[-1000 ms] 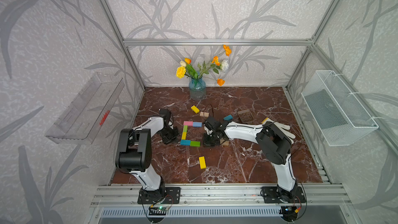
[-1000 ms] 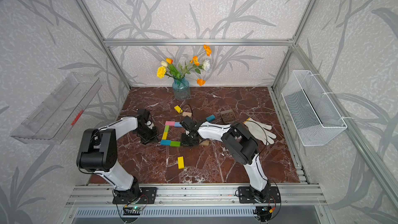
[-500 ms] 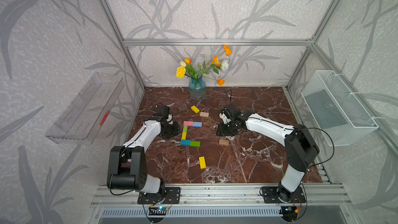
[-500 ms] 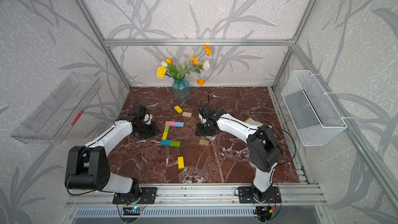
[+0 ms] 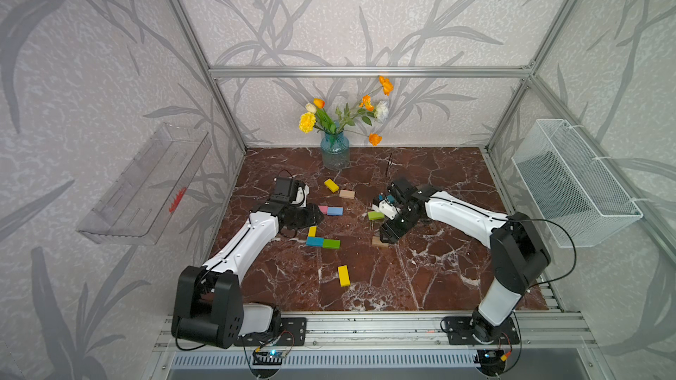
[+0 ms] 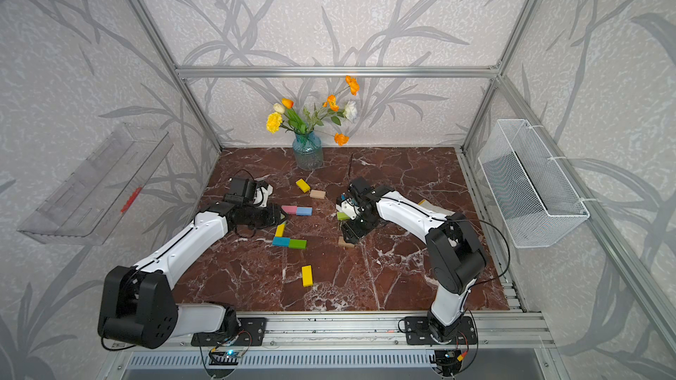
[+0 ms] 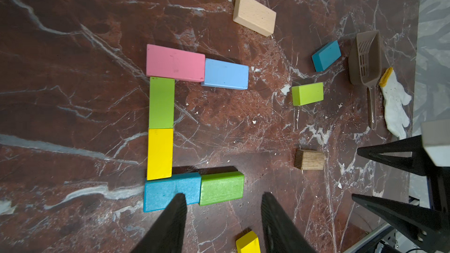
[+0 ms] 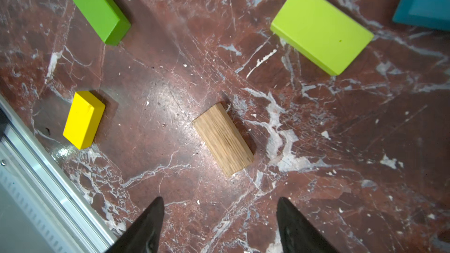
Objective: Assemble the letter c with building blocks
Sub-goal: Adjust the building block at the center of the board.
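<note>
Several building blocks lie joined as a C: pink (image 7: 175, 62) and light blue (image 7: 225, 74) form one arm, green (image 7: 161, 102) and yellow (image 7: 160, 153) the spine, teal (image 7: 170, 191) and green (image 7: 221, 188) the other arm. My left gripper (image 7: 222, 195) hovers open over that teal-green end, holding nothing. Loose blocks lie around it: lime (image 8: 321, 27), brown wood (image 8: 224, 138), yellow (image 8: 84, 119), tan (image 7: 254, 14) and teal (image 7: 326, 55). My right gripper (image 8: 219, 199) is open and empty, just short of the brown wood block (image 5: 379, 242).
A brown slotted scoop (image 7: 365, 59) and a white glove (image 7: 395, 103) lie beyond the loose blocks. A blue vase of flowers (image 5: 334, 155) stands at the back. A wire basket (image 5: 574, 184) hangs on the right wall and a clear shelf (image 5: 146, 184) on the left. The aluminium front rail (image 8: 48, 178) runs close to the yellow block.
Both grippers were shut and are now open. The right gripper has pulled back to the right, away from the C. The left arm has stretched out and risen higher above the table.
</note>
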